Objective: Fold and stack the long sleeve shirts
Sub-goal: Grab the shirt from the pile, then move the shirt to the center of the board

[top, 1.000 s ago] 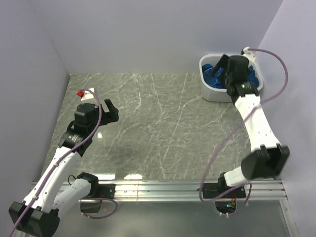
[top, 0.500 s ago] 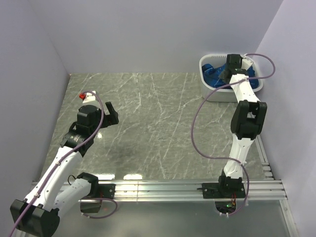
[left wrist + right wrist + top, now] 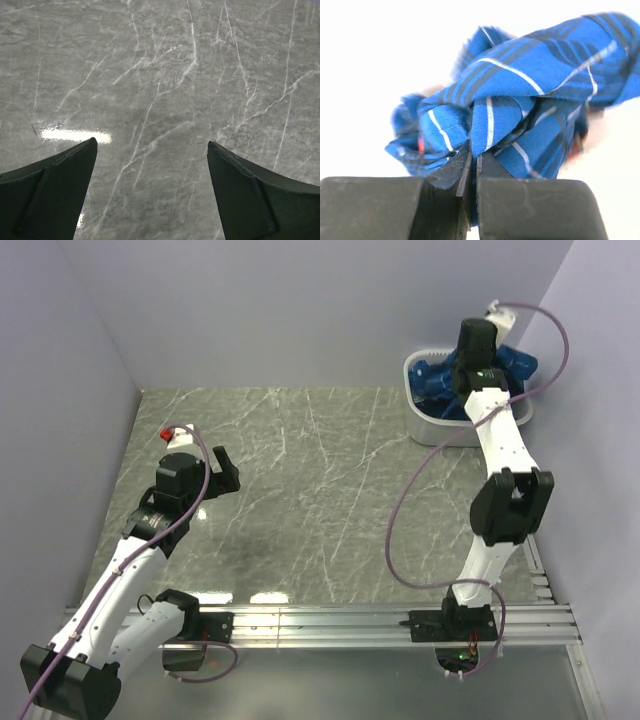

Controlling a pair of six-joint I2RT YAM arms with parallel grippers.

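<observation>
A crumpled blue plaid long sleeve shirt (image 3: 438, 390) (image 3: 530, 85) bulges up out of the white basket (image 3: 428, 426) at the far right. My right gripper (image 3: 468, 368) (image 3: 474, 156) is above the basket, shut on a fold of this blue shirt. Small bits of red cloth (image 3: 421, 145) peek from under the blue one. My left gripper (image 3: 224, 468) (image 3: 151, 145) hovers over the bare left part of the table, open, with nothing between its fingers.
The grey marble table (image 3: 320, 490) spreads between both arms. Lilac walls close in the back and both sides. A metal rail (image 3: 330, 620) with the arm bases runs along the near edge. The right arm's purple cable (image 3: 400, 520) loops over the right side of the table.
My right gripper dipped into the basket, closed on the blue shirt and has risen, pulling the cloth up above the basket's rim. The left arm has barely moved.
</observation>
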